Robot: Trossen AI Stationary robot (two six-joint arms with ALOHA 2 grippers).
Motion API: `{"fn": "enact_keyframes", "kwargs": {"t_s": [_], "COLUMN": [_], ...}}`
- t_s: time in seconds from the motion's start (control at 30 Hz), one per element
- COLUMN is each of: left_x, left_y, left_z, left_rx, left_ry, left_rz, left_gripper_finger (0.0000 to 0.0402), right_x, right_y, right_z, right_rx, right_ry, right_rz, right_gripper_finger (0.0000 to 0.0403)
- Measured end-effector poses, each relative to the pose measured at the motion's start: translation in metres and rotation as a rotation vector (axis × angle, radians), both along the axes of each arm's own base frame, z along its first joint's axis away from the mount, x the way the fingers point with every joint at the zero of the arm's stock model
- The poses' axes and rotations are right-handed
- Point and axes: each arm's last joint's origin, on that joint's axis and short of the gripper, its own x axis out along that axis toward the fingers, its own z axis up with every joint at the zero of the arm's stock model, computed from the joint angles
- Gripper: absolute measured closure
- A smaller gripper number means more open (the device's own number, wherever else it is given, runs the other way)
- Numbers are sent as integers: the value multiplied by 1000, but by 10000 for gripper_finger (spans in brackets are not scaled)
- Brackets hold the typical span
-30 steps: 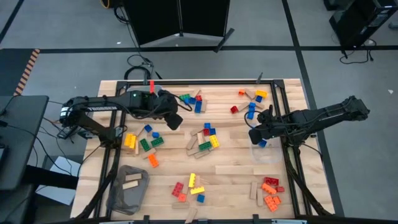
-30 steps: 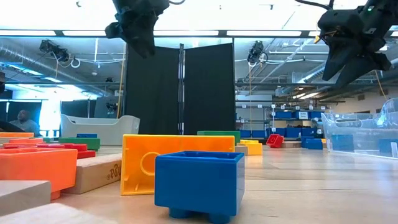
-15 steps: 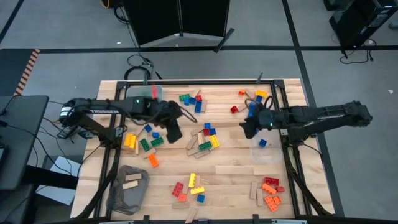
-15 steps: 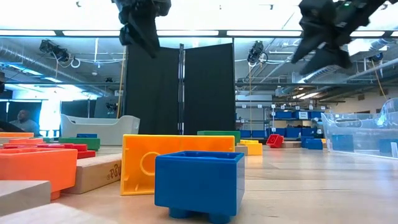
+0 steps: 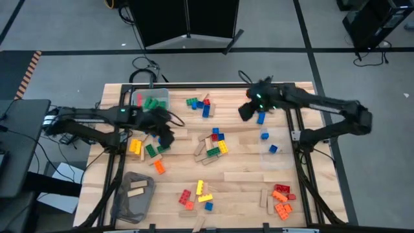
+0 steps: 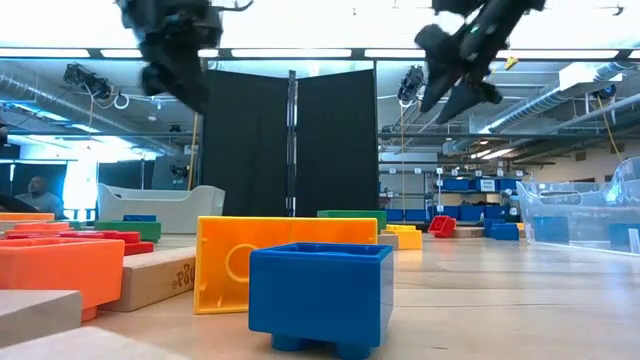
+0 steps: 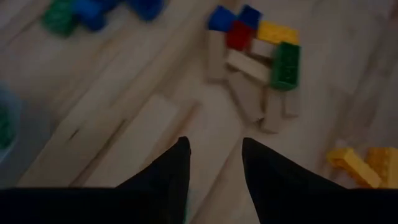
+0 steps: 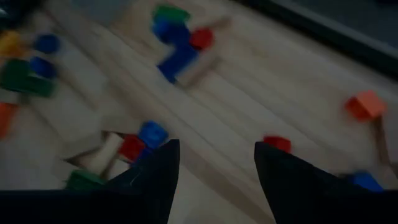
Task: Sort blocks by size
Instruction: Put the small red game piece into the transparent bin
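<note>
Dark, two-fingered and empty, the left gripper (image 5: 165, 134) hangs above the table's left-centre with its fingers parted, nothing between them in the left wrist view. Just beside it on the pale wooden tabletop (image 5: 246, 162) lie a yellow studded plastic brick (image 5: 135, 146), a green studded brick (image 5: 151, 150) and small blue bricks. Farther out, at mid-table, sits a mixed cluster (image 7: 261, 68) of blue, red, yellow and green bricks with plain tan wooden rectangular pieces (image 7: 247, 65). A clear plastic bin (image 5: 150, 101) at the far left corner holds green pieces.

The right gripper (image 5: 246, 111) hovers over the far right part of the table, fingers partly open and holding nothing. Near it lie a small red brick (image 8: 277, 144) and an orange brick (image 8: 365, 104); a blue-and-red group (image 8: 180, 46) lies farther off. A grey plastic bin (image 5: 132, 194) with tan pieces stands at the near left corner.

Handling, as a judgement: the bricks are probably light, rigid and smooth-walled, so they could slide or tip when nudged. Grasping across the flat long sides, at mid-length, seems safest. The wooden pieces look stiffer-edged and less slippery.
</note>
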Motion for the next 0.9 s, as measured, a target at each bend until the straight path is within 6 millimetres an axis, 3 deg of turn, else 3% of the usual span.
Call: {"fn": "enact_keyframes", "kwargs": {"t_s": [0.23,0.5,0.67,0.9], "left_x": [-58,-104,-111,-107], "left_y": [12,23,26,27], "left_z": [0,6,6,7], "left_rx": [27,103,103,107], "left_ry": [-28,8,10,-5], "left_rz": [198,416,471,470], "left_gripper_finger": [250,250,250,250], "right_x": [27,61,75,76], "right_y": [-52,-80,-90,-99], "right_z": [-16,-13,-20,-61], "right_rx": [154,119,129,258], "right_ry": [188,191,234,422], "right_rz": [-36,6,-12,-64], "right_gripper_finger": [166,143,137,132]}}
